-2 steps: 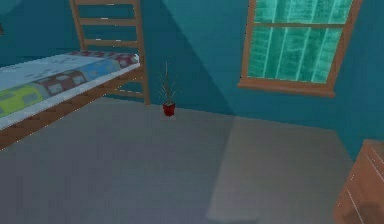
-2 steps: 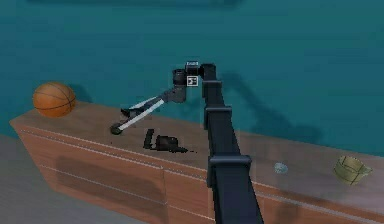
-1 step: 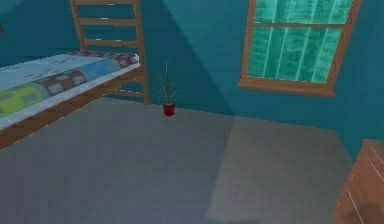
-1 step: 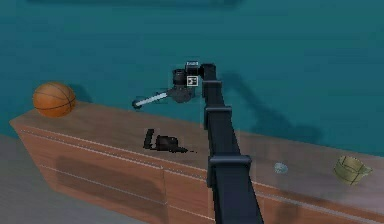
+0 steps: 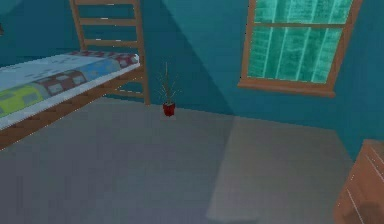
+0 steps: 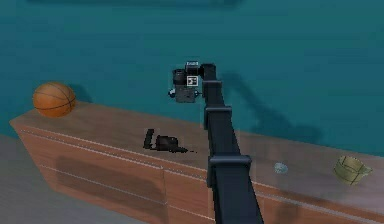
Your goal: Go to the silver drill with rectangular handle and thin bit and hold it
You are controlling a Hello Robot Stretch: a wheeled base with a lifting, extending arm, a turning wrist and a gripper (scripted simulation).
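Note:
A small dark thing with a thin end (image 6: pixel 160 141) lies on top of a long wooden dresser (image 6: pixel 100 140) in the arm side view; its shape could be a drill, though it looks dark, not silver. The arm's dark bar rises from the bottom edge. My gripper (image 6: pixel 178 88) hangs above the dresser top, up and to the right of the dark thing, against the teal wall. Its far end is hard to make out, so I cannot tell whether it holds anything.
An orange basketball (image 6: pixel 54 98) rests at the dresser's left end, a small grey thing (image 6: pixel 281 168) and a yellowish bowl-like thing (image 6: pixel 351 170) toward its right. Ahead are a bed (image 5: pixel 50 75) with a ladder (image 5: pixel 110 40), a red-potted plant (image 5: pixel 168 103), a window (image 5: pixel 298 45) and open floor.

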